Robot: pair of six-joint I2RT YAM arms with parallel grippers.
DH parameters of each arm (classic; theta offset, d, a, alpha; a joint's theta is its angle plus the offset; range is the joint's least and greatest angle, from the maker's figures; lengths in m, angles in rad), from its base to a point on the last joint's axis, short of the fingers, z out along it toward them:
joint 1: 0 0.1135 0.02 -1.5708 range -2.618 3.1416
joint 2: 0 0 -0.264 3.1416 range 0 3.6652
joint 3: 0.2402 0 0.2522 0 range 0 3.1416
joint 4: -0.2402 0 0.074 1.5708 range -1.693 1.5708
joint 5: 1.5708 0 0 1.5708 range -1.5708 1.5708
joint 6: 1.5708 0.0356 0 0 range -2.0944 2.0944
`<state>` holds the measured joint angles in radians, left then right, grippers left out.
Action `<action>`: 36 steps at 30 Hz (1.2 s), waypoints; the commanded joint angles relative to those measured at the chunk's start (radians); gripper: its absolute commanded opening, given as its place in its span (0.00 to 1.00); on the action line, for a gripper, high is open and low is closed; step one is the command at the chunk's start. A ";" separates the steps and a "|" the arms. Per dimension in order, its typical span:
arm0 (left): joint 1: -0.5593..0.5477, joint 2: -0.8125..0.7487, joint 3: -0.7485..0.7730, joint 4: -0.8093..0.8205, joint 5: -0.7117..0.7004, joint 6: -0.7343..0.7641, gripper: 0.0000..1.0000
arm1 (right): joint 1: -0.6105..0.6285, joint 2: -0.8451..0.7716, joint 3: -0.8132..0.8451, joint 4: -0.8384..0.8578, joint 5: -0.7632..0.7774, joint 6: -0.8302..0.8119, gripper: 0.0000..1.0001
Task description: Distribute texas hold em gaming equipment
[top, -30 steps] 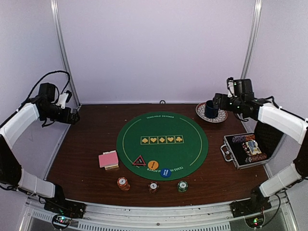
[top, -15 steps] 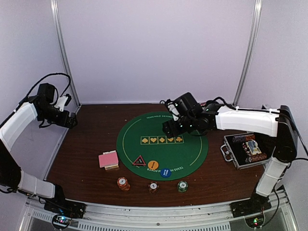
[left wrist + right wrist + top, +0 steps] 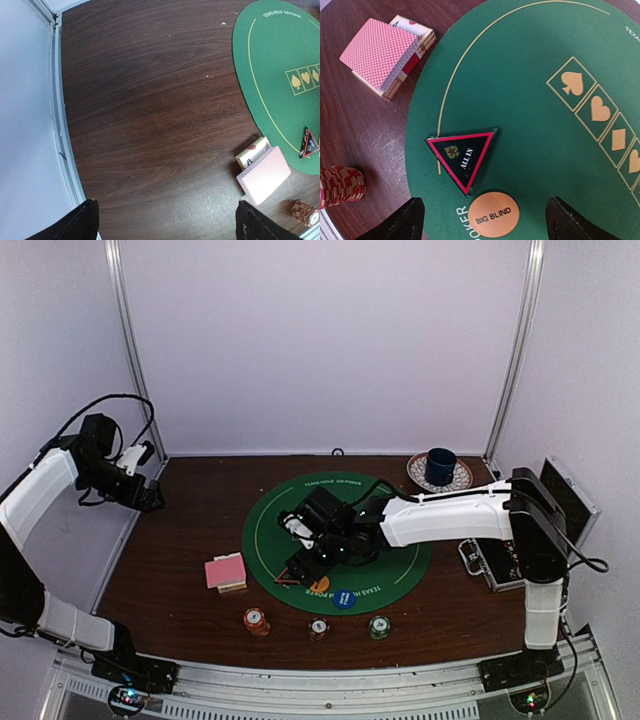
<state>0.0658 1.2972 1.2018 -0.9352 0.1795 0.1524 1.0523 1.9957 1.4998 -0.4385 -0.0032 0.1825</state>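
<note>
The right gripper [image 3: 303, 564] hangs low over the near-left part of the green mat [image 3: 400, 540], jaws spread wide with nothing between them. From its wrist camera, the red-black triangle marker [image 3: 462, 152], lettered "ALL IN", lies flat on the mat just ahead of the fingers. The orange disc [image 3: 493, 215], marked "BIG BLIND", sits just beside the triangle's near corner, under the gap in the jaws. The blue disc [image 3: 344, 598] rests near the mat's front edge, close to the orange one.

Off the mat to the left, the pink-backed playing cards [image 3: 225, 571] lie on the table [image 3: 180, 530] in a stack on top of a box. Three small chip stacks line the front of the table: orange-red [image 3: 256, 620], dark [image 3: 318, 627] and green [image 3: 379, 626].

The left gripper [image 3: 150, 498] is held up over the far-left corner of the table, well apart from everything, its jaws also wide and empty.

A dark blue cup [image 3: 440, 466] on a saucer [image 3: 460, 480] stands at the far right, and the black case [image 3: 490, 560] lies along the right edge.
</note>
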 commanded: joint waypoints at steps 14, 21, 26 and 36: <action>0.005 -0.010 0.094 -0.063 0.105 0.019 0.98 | 0.037 0.191 0.120 -0.063 -0.039 -0.094 0.69; 0.004 -0.016 0.094 -0.069 0.101 0.027 0.98 | 0.037 0.240 0.158 -0.068 -0.032 -0.089 0.51; 0.005 -0.024 0.094 -0.071 0.105 0.033 0.97 | 0.035 0.277 0.203 -0.075 -0.002 -0.082 0.43; 0.004 -0.033 0.112 -0.095 0.136 0.040 0.98 | -0.007 0.383 0.363 -0.096 -0.001 -0.062 0.31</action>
<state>0.0658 1.2861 1.2724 -1.0172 0.2821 0.1738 1.0779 2.3035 1.7966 -0.5564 -0.0467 0.1051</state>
